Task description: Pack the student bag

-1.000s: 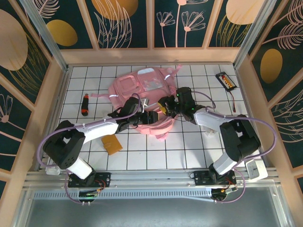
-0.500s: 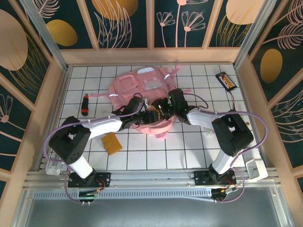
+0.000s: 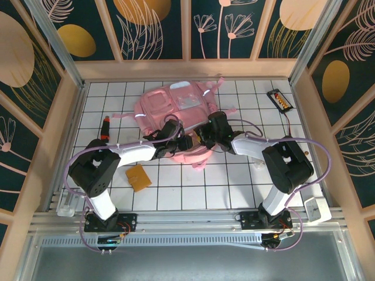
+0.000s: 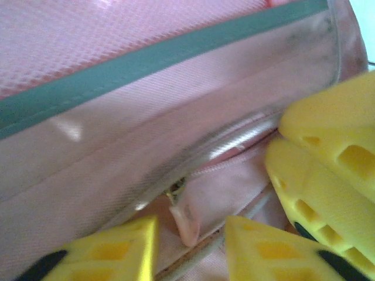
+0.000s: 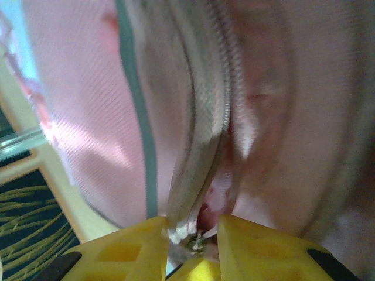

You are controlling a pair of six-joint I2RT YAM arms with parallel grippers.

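At the 12 o'clock side of the white gridded tabletop (image 3: pixel 234 175), seen from above, lies the large soft pink fabric backpack (image 3: pixel 158 108). It is flat, with its zipped pockets and pale strips facing up. Both arms reach in to its 5 o'clock edge. There the left gripper (image 3: pixel 188 143) and the right gripper (image 3: pixel 203 136) sit just beside each other on the pink cloth, the left at 8 o'clock of the right.

In the left wrist view the left claw's two yellow fingers (image 4: pixel 126 252) stand apart, released. A small pink zipper pull tab (image 4: pixel 186 227) hangs in the gap between them and touches neither. A silvery zipper line runs across the cloth above it, and other yellow fingers (image 4: pixel 328 158) crowd in at 3 o'clock.

In the right wrist view the right claw's yellow fingers (image 5: pixel 129 252) flank the zipper's lower end, where a small metal slider (image 5: pixel 196 241) sits in the narrow gap. I cannot tell whether they clench it.

On the table, a red and black cylinder (image 3: pixel 106 129) lies at 9 o'clock of the backpack, well apart. A flat tan square piece (image 3: pixel 139 177) lies at 7 o'clock, near the left arm. A small black case with red and yellow parts (image 3: pixel 279 99) lies between 2 and 3 o'clock, well apart.
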